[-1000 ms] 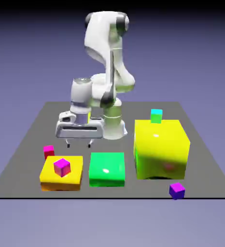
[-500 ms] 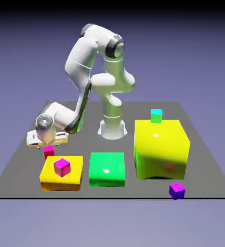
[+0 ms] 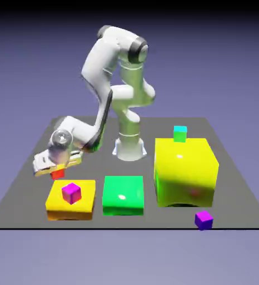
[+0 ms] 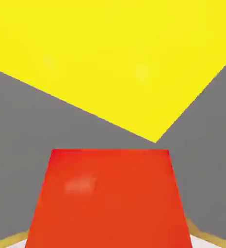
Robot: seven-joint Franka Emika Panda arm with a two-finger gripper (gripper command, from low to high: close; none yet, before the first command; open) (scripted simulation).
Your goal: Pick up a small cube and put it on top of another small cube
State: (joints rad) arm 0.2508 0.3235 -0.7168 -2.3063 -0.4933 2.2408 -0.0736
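- The gripper (image 4: 109,238) is closed on the small red cube (image 4: 109,198), which is held between its two fingertips; only slivers of these are shown at the bottom left and bottom right of the hand view.
- In the hand view, the lower middle of the frame is filled by the cube's orange-red face, and the top by a bright yellow surface (image 4: 134,58) that narrows to a corner just above the cube, with grey visible to either side.
- In the exterior view, the cube is seen at the left of the frame, partly hidden beneath the white hand (image 3: 58,161), which is tilted.
- Whether the worktop (image 3: 137,222) is touched by the cube cannot be told.
- The arm (image 3: 101,67) is bent from its base near the middle of the frame toward the left.
- Toward the lower left, a magenta-and-purple cube (image 3: 71,193) is carried on a flat yellow-orange block (image 3: 54,207), placed near the red cube.
- A flat green block (image 3: 123,195) is set at the lower middle, apart from the yellow-orange one.
- Right of the middle, a turquoise-topped cube (image 3: 180,134) is borne by a large yellow block (image 3: 184,172), near its far edge.
- At the lower right, a dark purple cube (image 3: 204,220) is seen at the near edge of the worktop.
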